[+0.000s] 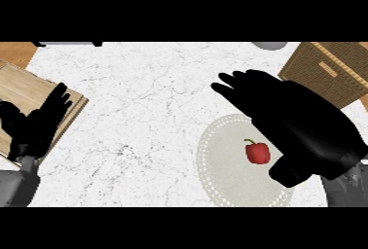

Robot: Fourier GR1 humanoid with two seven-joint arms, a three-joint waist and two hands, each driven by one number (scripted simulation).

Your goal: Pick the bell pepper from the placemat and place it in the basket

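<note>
A white marble counter (144, 121) seen from above holds a round pale placemat (223, 168) at lower right, with a red bell pepper (258, 152) lying on it, green stem pointing away from the robot. The black right hand (302, 121) hovers open over the mat's far right side, fingers straight and thumb just beside the pepper; a woven basket (325, 68) sits at upper right. At the left edge, the left hand (36, 127) rests open, fingers up, over a wooden board (22, 87).
</note>
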